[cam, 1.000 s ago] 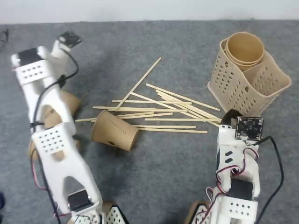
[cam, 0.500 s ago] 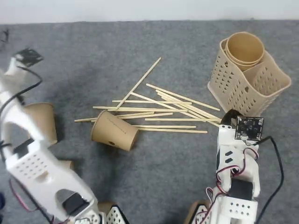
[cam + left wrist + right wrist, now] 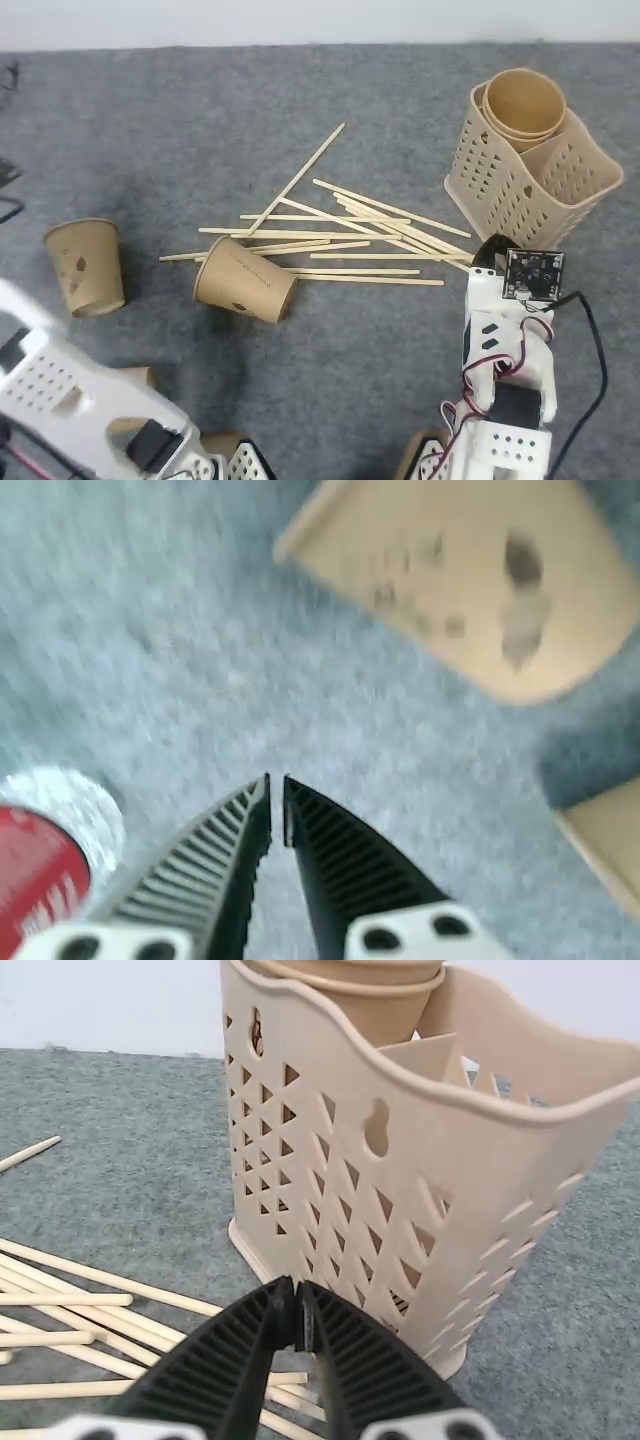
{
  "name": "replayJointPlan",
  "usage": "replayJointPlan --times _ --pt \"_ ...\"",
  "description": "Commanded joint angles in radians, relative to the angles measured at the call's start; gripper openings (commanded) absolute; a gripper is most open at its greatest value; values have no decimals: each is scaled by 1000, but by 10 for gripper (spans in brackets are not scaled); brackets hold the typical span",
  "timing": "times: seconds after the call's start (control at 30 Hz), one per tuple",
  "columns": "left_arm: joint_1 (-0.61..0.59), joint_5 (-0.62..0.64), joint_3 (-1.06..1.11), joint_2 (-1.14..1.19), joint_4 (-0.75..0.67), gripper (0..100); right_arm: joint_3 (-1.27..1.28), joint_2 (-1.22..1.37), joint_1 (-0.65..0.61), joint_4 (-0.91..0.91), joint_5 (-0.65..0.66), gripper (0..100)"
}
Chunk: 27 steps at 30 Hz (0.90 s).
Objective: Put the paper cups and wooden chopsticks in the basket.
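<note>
One paper cup (image 3: pixel 85 265) lies on the grey carpet at the far left, and it is also the blurred paper cup (image 3: pixel 470 590) beyond my left gripper (image 3: pixel 276 780), which is shut on nothing and hangs above bare carpet. A second cup (image 3: pixel 243 280) lies on its side against the scattered wooden chopsticks (image 3: pixel 340 240). The perforated basket (image 3: pixel 530 175) at the back right holds nested cups (image 3: pixel 523 100). My right gripper (image 3: pixel 296 1290) is shut and empty, low over the chopsticks (image 3: pixel 60 1310), just in front of the basket (image 3: pixel 400 1160).
My left arm's white body (image 3: pixel 70 400) lies along the front left corner; the right arm (image 3: pixel 505 350) stands at the front right. A red and silver object (image 3: pixel 40 850) sits near the left gripper. Open carpet lies behind the chopsticks.
My left arm has swung away toward the left front, uncovering the cup at the far left, which now lies alone on the carpet. The right arm has stayed still.
</note>
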Motion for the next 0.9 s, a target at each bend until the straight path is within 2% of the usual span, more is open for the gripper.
replayJointPlan --times 0.0,0.13,0.37,0.5,0.67,0.87 --pt "-129 -137 70 -149 29 13 2 -16 -10 -18 18 8" --pt "-215 -247 308 -348 29 13 3 -16 -10 -18 18 8" --pt "-261 -267 849 -824 28 13 11 -16 -10 -19 18 8" --pt "-295 -388 1093 -1002 26 13 11 -16 -10 -18 18 8" --pt "-302 -408 1228 -1074 -18 13 11 -16 -10 -16 18 8" --pt "-367 -407 1294 -1013 -212 13 9 -16 -12 -15 18 8"
